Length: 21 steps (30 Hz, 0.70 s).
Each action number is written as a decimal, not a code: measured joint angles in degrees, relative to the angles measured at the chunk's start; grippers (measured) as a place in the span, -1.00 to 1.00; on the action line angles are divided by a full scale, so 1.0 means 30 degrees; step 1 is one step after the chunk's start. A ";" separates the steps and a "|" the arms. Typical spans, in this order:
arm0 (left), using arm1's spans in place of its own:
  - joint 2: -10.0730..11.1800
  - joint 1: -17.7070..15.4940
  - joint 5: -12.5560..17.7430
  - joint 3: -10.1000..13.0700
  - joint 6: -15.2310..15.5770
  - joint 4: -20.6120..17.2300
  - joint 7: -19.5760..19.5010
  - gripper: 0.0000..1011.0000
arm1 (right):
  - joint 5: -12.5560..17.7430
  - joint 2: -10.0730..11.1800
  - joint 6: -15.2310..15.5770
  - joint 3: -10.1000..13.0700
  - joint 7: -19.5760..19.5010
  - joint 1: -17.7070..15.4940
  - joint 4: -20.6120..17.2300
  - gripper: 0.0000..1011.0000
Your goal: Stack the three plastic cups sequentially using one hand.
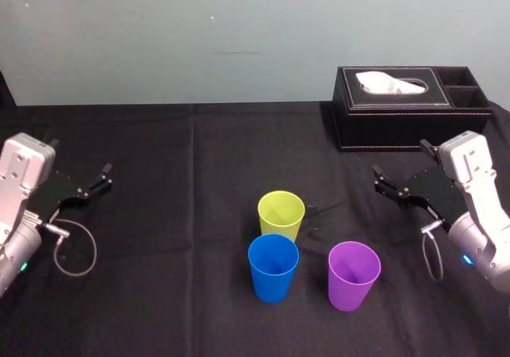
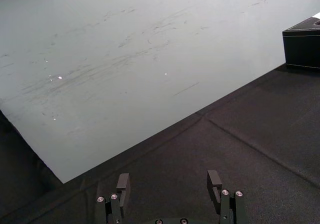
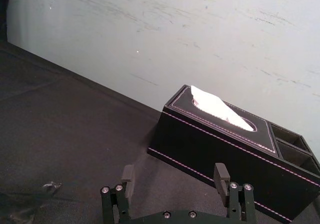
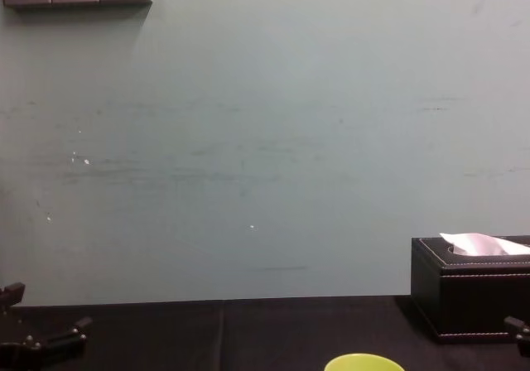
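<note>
The yellow-green cup (image 1: 281, 212), the blue cup (image 1: 273, 266) just in front of it and the purple cup (image 1: 354, 274), apart to their right, are set upright, mouths up, near the middle of the front edge of the desk (image 1: 175, 237), presumably so that each can be gripped and nested in turn; nothing is stacked yet. The left gripper (image 1: 102, 178) is held by the left edge, the right gripper (image 1: 379, 180) by the right edge, in front of the tissue box (image 1: 410, 106) at the back right corner; each is spread wide and holds nothing. Whether blue touches yellow-green cannot be told; the chest view cuts the yellow-green cup off below its rim.
</note>
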 joint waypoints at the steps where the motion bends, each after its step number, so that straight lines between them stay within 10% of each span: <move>1: 0.0000 0.0000 0.0001 0.0001 0.0001 0.0000 0.0000 1.00 | -0.0001 0.0000 0.0000 -0.0001 0.0000 0.0000 0.0001 0.99; 21: 0.0000 0.0000 0.0000 0.0001 0.0000 0.0000 0.0000 1.00 | -0.0005 -0.0003 0.0003 0.0015 0.0007 -0.0008 -0.0003 0.99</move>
